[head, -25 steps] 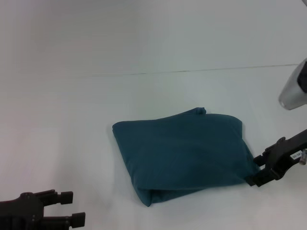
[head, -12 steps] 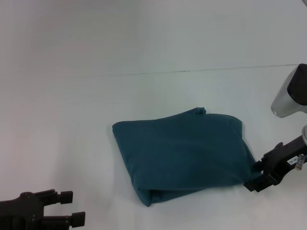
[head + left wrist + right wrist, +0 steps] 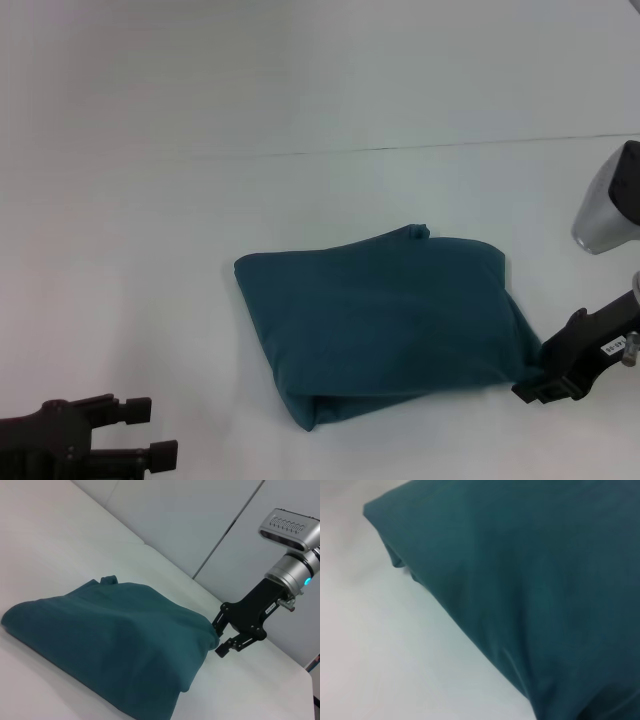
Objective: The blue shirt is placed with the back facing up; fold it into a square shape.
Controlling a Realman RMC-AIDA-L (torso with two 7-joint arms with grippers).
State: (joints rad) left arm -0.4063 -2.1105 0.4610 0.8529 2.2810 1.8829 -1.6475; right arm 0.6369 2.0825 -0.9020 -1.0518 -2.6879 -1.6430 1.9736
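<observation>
Blue shirt (image 3: pixel 385 320): folded packet, frame centre, on white surface (image 3: pixel 150 220) | Right pincer (image 3: pixel 221 639): open, empty, beside packet's right corner | Left pincer (image 3: pixel 150 432): open, parked lower left | Risk: a finger snagging the corner would spoil the square.

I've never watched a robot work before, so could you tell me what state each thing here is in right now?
blue shirt: folded into a compact, roughly square bundle, lying on the table, plain side up.
right gripper: open, fingers apart at the shirt's right edge, not clamping the cloth.
left gripper: open, parked low near the front left, away from the shirt.
table: white, bearing the shirt.
</observation>
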